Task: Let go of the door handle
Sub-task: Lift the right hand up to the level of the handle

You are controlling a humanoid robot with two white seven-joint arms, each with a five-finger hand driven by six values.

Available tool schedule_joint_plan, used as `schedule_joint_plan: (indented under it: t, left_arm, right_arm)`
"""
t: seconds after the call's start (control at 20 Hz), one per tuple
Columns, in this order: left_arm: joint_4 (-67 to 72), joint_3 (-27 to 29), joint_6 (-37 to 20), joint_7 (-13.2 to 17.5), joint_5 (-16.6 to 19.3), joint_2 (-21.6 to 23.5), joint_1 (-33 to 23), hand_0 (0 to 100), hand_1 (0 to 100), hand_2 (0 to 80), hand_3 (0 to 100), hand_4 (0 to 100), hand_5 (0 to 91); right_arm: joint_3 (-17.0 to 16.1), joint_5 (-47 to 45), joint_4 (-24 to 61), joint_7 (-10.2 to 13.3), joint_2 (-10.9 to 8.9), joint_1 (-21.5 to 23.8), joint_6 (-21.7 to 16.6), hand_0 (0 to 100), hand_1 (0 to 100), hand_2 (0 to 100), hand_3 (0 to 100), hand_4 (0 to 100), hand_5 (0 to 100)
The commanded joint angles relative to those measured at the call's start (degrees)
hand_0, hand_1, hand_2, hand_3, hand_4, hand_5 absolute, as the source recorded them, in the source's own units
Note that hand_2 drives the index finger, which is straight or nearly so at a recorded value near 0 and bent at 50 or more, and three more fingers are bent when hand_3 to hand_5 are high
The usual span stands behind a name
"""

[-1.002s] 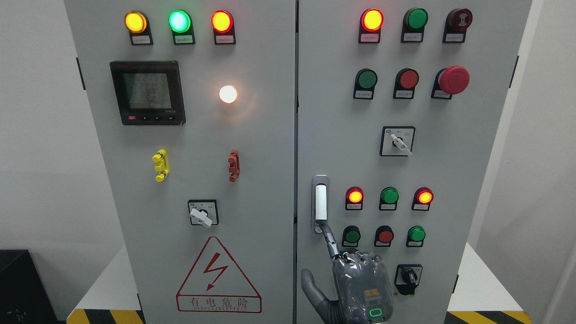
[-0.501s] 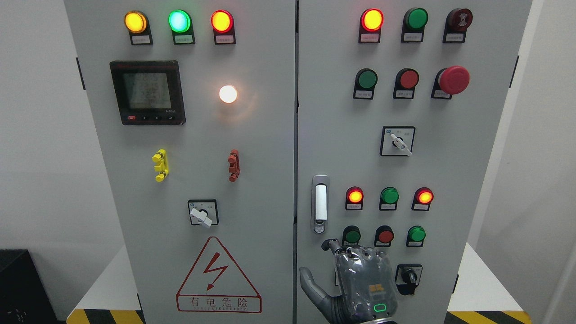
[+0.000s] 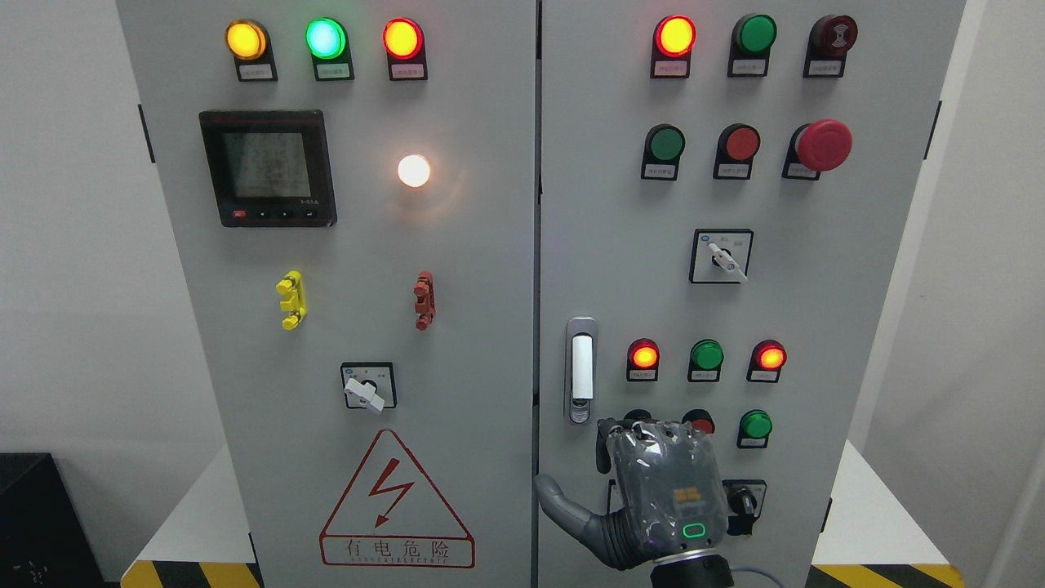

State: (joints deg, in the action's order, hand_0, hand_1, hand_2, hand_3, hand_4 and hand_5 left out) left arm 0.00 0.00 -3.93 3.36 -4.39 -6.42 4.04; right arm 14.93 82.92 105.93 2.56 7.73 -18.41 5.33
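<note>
Head view: so the right hand [image 3: 661,490] sits low on the right cabinet door [image 3: 816,327], just below and a bit right of the door handle [image 3: 581,369], and it's not touching it. Fingers [image 3: 604,445] are curled in toward the palm with nothing in them, thumb sticking out to the left across the seam between the two doors. Back of the hand faces the camera, with a small green light glowing on it near the wrist. The handle itself is a white vertical bar in a metal recess, upright, close to the door's left edge. Right of the handle there's a row of lamps, red [image 3: 644,357], green [image 3: 706,355], red [image 3: 771,357]. The hand covers most of the two buttons just under that row.
</note>
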Motion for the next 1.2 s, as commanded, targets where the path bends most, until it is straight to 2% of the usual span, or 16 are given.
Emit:
schedule_joint_plan:
  t: [0.0, 0.2, 0.35, 0.9, 1.15]
  left_arm:
    - [-0.88, -1.14, -0.02, -0.02, 0.00, 0.00, 0.00, 0, 0, 2.4, 9, 1, 0.0]
    - [-0.97, -1.14, -0.02, -0.02, 0.00, 0.00, 0.00, 0, 0, 2.3, 9, 1, 0.0]
    - [-0.97, -1.14, -0.02, -0.02, 0.00, 0.00, 0.00, 0, 0, 2.3, 9, 1, 0.0]
    - [-0.88, -1.14, -0.02, -0.02, 0.00, 0.00, 0.00, 0, 0, 2.4, 9, 1, 0.0]
    - [-0.88, -1.14, -0.02, -0.02, 0.00, 0.00, 0.00, 0, 0, 2.4, 9, 1, 0.0]
  right_arm:
    - [-0.07, 0.22, 0.77, -0.71, 0.09, -3.82, 0.38, 2, 31, 91, 100, 100, 97]
    - [-0.25, 0.40, 0.42, -1.85, 0.09, -5.05, 0.65, 2, 32, 92, 100, 100, 97]
    - [-0.16, 0.40, -0.63, -2.47, 0.00, -6.81, 2.67, 1, 33, 92, 100, 100, 97]
    - [-0.42, 0.48, -5.38, -2.38, 0.00, -10.15, 2.85, 5, 37, 91, 100, 100, 97]
    - [-1.12, 0.57, -5.74, -2.29, 0.00, -10.06, 3.19, 9, 38, 91, 100, 100, 97]
